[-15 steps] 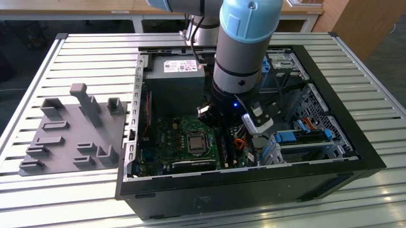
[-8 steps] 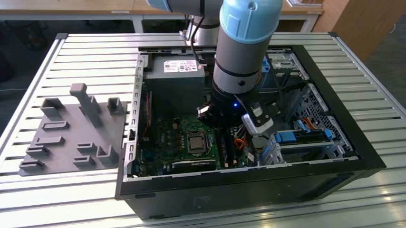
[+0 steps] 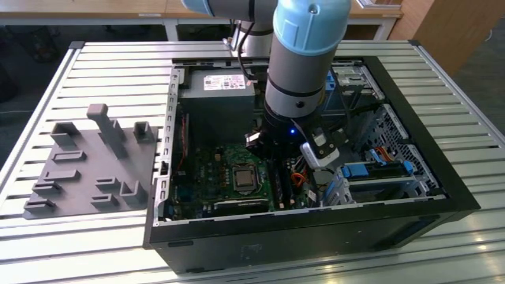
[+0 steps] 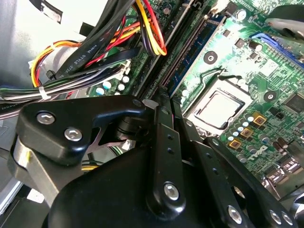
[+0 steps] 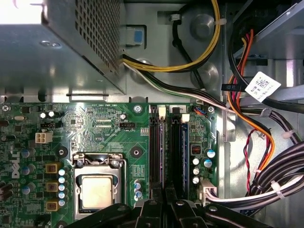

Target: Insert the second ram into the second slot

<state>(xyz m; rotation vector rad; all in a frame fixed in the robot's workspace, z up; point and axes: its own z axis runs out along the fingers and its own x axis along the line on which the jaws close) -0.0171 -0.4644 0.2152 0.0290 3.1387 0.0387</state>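
My claw (image 5: pixel 164 202) sits low over the memory slots (image 5: pixel 168 147) beside the processor socket (image 5: pixel 97 190) — it is shut, or nearly so, but I cannot tell whether it holds anything. The second ram (image 5: pixel 183 152) stands in its slot; I judge that square, even downward pressure seats it well.

Grey arm (image 3: pixel 296 71) with pale blue joint caps, black silver-screwed linkages.

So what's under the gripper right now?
The gripper sits over the memory slots beside the processor socket. A blue stick stands in one slot. The gripper linkage covers the slots' near ends.
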